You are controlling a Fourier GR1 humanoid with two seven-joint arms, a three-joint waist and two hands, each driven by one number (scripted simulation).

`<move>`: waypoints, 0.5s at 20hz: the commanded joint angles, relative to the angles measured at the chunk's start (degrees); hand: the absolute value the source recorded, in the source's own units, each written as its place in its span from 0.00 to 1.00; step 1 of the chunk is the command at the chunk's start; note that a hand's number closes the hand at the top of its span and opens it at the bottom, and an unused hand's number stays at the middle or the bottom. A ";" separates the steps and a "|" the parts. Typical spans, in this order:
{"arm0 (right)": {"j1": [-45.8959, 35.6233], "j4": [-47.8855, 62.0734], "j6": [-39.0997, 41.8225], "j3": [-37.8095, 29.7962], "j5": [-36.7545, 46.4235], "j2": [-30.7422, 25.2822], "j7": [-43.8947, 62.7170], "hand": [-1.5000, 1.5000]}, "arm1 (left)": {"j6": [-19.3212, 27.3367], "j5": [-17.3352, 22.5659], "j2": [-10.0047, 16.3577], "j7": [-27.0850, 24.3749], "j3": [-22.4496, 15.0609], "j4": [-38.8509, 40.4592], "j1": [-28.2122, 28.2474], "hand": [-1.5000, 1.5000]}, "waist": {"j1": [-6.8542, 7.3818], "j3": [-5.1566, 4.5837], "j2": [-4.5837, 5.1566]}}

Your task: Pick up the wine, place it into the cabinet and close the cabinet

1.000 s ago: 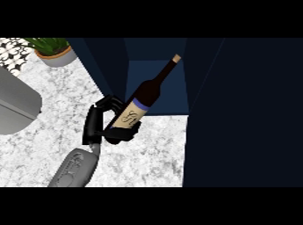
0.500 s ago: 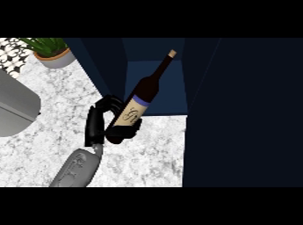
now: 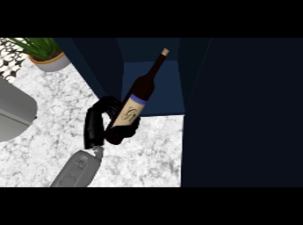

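Gripping the wine bottle point(image 3: 139, 91) by its lower body, the robot's left hand point(image 3: 95, 126) has its fingers curled round the glass, just over the marble desk point(image 3: 50, 116). The tilted bottle's neck points into the open cabinet point(image 3: 170, 92). The pick-up looks done; setting the bottle inside, letting go and shutting the door point(image 3: 244, 114) remain.

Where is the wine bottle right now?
Head view, left of centre: the wine bottle, held by the left hand, leans with its neck pointing into the open cabinet.
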 commanded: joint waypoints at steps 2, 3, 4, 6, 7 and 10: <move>1.38 -3.25 0.37 0.72 -4.08 0.30 0.72 0.00 | -4.39 0.05 -3.94 5.79 -0.53 10.88 -11.64 1.00 | -3.33 -0.89 2.09; 0.37 -2.16 0.04 -0.56 -4.66 -0.02 0.99 0.00 | -2.83 -0.65 -5.11 5.32 -1.16 11.09 -11.13 1.00 | -3.16 -0.90 2.28; 0.00 -4.61 -1.44 0.60 -3.66 0.73 2.29 0.00 | -3.20 -0.23 -3.87 5.21 -0.33 11.47 -10.65 1.00 | -2.93 -1.00 2.20; 0.98 -4.93 -0.28 0.85 -4.24 -0.27 2.65 0.00 | -1.92 -0.83 -3.84 6.09 -0.15 11.52 -10.87 1.00 | -3.67 -0.96 2.16; 0.26 -3.36 -0.13 -0.67 -4.39 -0.45 1.65 0.00 | -1.33 -1.25 -4.02 5.92 -0.31 11.98 -10.93 1.00 | -3.39 -0.91 2.23; 1.57 -3.93 1.23 -0.05 -5.78 -0.91 1.38 0.00 | 0.51 -0.27 -3.96 6.24 1.65 11.02 -11.48 1.00 | -4.44 -0.92 2.24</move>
